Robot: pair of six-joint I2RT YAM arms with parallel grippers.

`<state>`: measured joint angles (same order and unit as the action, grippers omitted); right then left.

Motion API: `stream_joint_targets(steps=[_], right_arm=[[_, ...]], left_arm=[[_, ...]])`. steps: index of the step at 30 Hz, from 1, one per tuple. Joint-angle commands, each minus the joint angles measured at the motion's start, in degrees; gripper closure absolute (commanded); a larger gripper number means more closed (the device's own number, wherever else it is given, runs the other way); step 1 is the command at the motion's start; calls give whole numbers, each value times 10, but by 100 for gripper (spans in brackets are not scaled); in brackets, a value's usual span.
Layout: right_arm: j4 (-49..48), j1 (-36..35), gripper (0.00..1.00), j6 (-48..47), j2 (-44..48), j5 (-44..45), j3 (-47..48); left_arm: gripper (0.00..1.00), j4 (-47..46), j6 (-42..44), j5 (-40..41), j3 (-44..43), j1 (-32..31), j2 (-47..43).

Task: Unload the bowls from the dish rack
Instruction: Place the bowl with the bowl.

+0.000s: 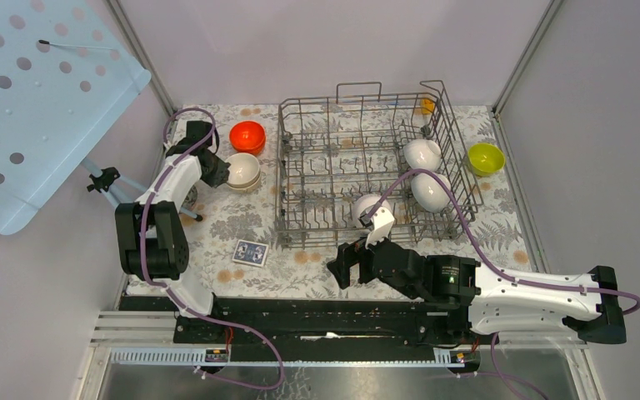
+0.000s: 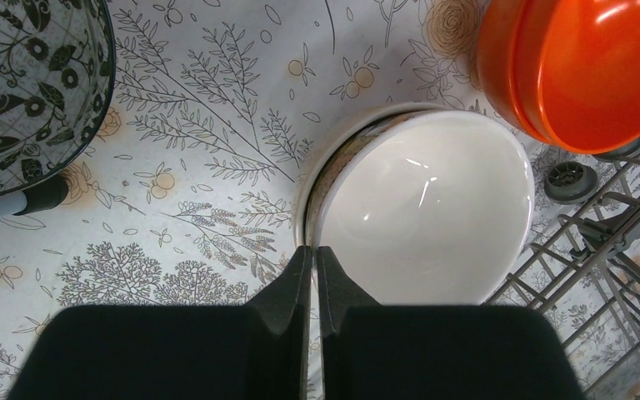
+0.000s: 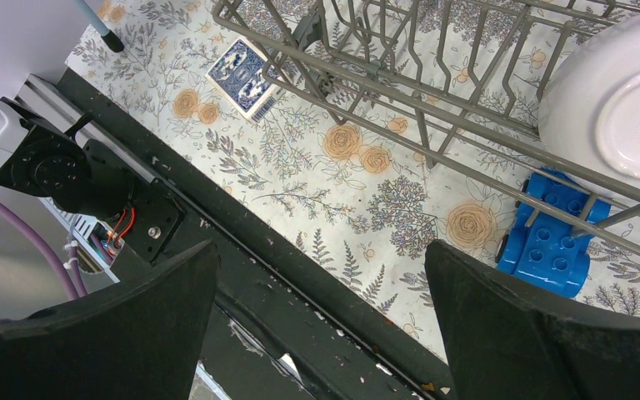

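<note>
Top view: the dish rack (image 1: 333,150) stands in the middle of the table (image 1: 292,267). Three white bowls sit in it: a near white bowl (image 1: 367,208) at the front edge, a middle white bowl (image 1: 430,192) and a back white bowl (image 1: 422,154), both toward the right side. Already out on the table are an orange bowl (image 1: 247,136) and a cream bowl (image 1: 242,171) left of the rack, and a green bowl (image 1: 485,158) right of it. The right tool (image 1: 358,247) hangs just in front of the rack, wide and empty, with the near white bowl just beyond its upper finger. The left tool (image 1: 217,167) is at the cream bowl, with the rack's left wall between it and the white bowls, so the right arm is the nearer one.

Left wrist view: the left tool (image 2: 315,250) is closed to a thin slit. Its tips meet the near rim of the cream bowl, which sits upright. Whether the rim is pinched cannot be told.

Right wrist view: the fingers spread wide over the table's front edge. A white bowl (image 3: 617,100), probably the near one, lies up and to the right inside the rack. It stands on edge with its foot ring toward the camera, above a blue toy car (image 3: 550,242). The coming reach likely goes forward and right over the front wire, then down astride that upright rim.
</note>
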<state>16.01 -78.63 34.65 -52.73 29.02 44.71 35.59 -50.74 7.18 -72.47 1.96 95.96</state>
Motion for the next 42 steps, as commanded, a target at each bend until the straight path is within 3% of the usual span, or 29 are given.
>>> stream_joint_targets(steps=[1, 4, 9, 19, 30, 42], right_arm=[[-6, 1, 0, 7, 10, 16, -3], [-6, 1, 0, 7, 9, 16, -2], [-6, 1, 0, 7, 10, 17, -2], [-5, 1, 0, 7, 13, 16, -1], [-1, 1, 0, 6, 18, 19, -3], [0, 1, 0, 6, 20, 19, -5]], left_arm=[[95, -23, 0, -5, 4, 3, 5], [93, -22, 1, -6, 0, 3, 2], [70, -14, 1, -8, -9, 3, -18], [58, -6, 5, 7, -16, 2, -43], [55, -10, 18, 20, -8, 2, -18], [63, -27, 19, 1, -1, 2, 2]])
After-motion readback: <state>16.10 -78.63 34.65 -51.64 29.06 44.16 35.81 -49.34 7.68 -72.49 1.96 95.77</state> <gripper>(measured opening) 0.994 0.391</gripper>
